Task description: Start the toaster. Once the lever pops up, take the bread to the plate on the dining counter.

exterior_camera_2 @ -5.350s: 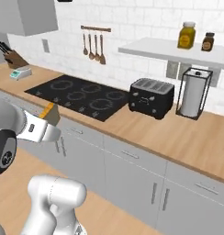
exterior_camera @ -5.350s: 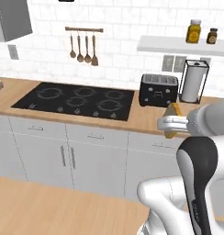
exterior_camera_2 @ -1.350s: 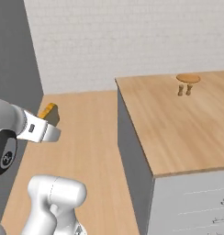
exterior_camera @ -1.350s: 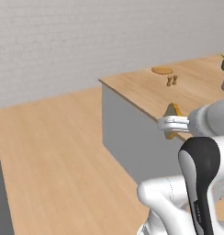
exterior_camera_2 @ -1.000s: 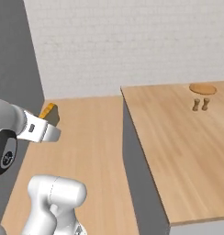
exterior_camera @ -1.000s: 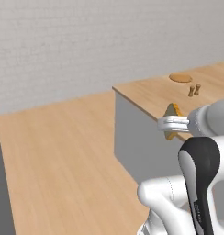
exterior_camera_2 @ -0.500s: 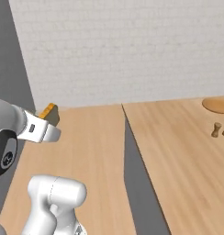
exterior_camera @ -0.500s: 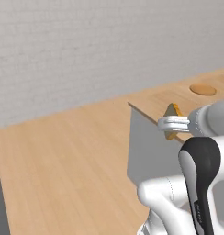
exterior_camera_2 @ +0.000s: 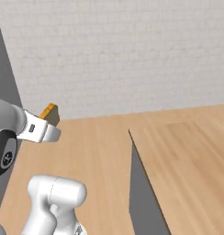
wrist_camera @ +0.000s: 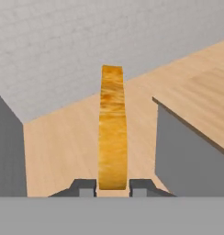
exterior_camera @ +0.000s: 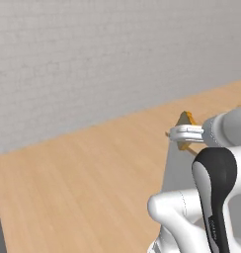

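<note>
Between the claw's (wrist_camera: 112,187) two dark fingertips (wrist_camera: 84,187) I saw the bread (wrist_camera: 112,128) pinched on edge, its orange crust facing the hand camera and the slice rising straight up from the tips. The claw was closed on it, one tip pressed to each flat face. From the left base camera the claw (exterior_camera: 183,134) stuck out sideways from the white arm, with a tan corner of the bread (exterior_camera: 185,118) poking above it. From the right base camera I saw the same grip, the claw (exterior_camera_2: 46,124) pointing to the right and the bread (exterior_camera_2: 49,112) at its end, held in the air above the wood floor (exterior_camera_2: 95,147).

Ahead of the claw and off to its right stood the dining counter (wrist_camera: 201,101), its near corner and grey side panel well apart from the bread. Beyond the claw ran a pale grey brick wall (wrist_camera: 63,41). At the far right edge of the right base camera a small brown sliver sat on the counter (exterior_camera_2: 187,156); I could not tell what it was.
</note>
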You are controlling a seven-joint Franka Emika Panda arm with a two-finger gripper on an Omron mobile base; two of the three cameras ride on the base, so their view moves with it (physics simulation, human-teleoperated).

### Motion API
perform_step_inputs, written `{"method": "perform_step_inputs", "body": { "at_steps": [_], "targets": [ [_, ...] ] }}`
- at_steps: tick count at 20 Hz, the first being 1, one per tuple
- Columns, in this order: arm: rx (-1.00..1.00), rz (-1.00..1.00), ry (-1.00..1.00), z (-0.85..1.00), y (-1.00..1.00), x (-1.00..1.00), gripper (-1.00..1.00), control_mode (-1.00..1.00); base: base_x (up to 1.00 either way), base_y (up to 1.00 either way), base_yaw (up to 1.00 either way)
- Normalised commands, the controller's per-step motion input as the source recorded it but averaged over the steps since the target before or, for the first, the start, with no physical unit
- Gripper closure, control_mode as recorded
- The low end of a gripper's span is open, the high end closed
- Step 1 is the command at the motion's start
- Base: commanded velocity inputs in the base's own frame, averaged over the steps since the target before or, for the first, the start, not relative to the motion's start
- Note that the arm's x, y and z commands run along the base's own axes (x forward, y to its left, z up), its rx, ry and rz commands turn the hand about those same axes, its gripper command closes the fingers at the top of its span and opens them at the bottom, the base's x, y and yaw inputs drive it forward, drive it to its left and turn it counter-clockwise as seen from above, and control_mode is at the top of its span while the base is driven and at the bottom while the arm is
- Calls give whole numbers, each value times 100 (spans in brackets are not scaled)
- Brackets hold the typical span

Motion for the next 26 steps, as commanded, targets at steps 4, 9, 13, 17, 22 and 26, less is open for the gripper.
{"method": "perform_step_inputs", "body": {
  "at_steps": [4, 9, 13, 17, 22, 26],
  "targets": [
    [0, 0, 0, 0, 0, 0, 100, 100, 100, 25, -15],
    [0, 0, 0, 0, 0, 0, 100, 100, 88, 14, -34],
    [0, 0, 0, 0, 0, 0, 100, 100, 82, 14, -43],
    [0, 0, 0, 0, 0, 0, 100, 100, 73, 25, -43],
    [0, 0, 0, 0, 0, 0, 100, 100, 62, 25, -47],
    [0, 0, 0, 0, 0, 0, 100, 100, 57, 19, -54]
  ]
}}
